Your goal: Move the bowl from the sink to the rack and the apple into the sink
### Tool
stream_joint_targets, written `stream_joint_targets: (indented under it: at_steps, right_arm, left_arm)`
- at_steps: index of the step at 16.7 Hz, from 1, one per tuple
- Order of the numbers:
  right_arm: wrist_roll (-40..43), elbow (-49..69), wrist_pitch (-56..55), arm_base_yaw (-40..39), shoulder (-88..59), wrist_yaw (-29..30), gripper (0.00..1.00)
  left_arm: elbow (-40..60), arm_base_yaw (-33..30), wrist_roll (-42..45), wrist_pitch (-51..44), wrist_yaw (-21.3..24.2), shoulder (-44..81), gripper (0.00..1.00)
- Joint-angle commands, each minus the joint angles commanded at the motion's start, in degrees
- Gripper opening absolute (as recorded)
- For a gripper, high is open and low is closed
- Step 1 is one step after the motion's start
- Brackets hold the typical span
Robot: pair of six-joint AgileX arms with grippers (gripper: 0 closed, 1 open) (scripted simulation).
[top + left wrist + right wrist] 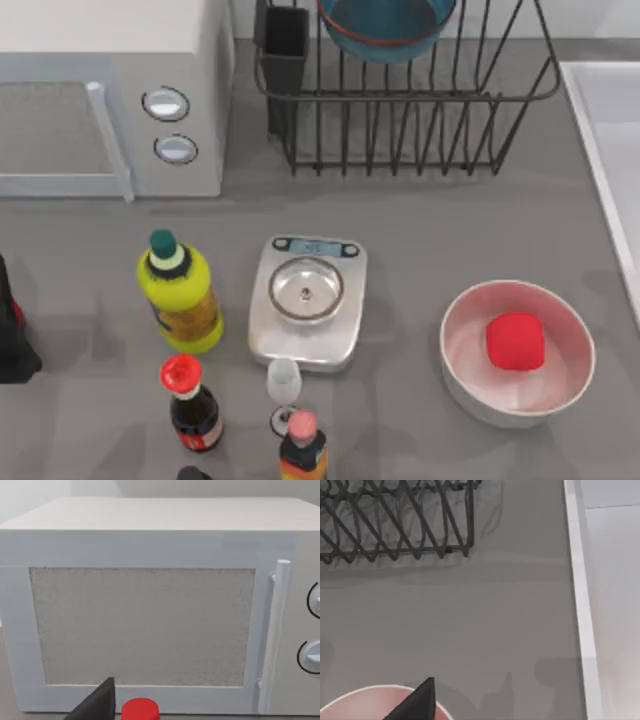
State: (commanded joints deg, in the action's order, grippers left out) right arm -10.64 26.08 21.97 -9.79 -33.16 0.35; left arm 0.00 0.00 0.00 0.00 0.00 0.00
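Observation:
The teal-blue bowl [385,30] with its reddish rim line rests in the black wire rack [400,110] at the back of the table. The rack [395,525] also appears in the right wrist view. The red apple [515,340] lies inside a large white bowl [560,385] at the front right. The pale sink [610,140] runs along the right edge, and its raised rim [580,595] shows in the right wrist view. My right gripper [420,702] is out of the top view. My left gripper [97,702] is parked at the table's left edge, facing the microwave.
A white microwave [110,90] fills the back left. A silver kitchen scale [307,300] sits mid-table, beside a yellow bottle [180,295]. Red-capped bottles [190,400] and a small glass [284,385] stand at the front. Bare grey counter lies between the rack and the white bowl.

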Motion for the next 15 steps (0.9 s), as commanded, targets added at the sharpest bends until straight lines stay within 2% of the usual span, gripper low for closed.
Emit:
stream_joint_targets:
  at_steps: [8, 15]
  right_arm:
    - [-12.53, 29.66, 27.0, -12.25, -45.73, -0.73, 1.0]
    - [-18.36, 45.33, 39.69, -18.47, -65.8, -0.4, 1.0]
  left_arm:
    - [0.0, 0.0, 0.0, 0.0, 0.0, 0.0, 1.0]
    - [0.0, 0.0, 0.0, 0.0, 0.0, 0.0, 1.0]
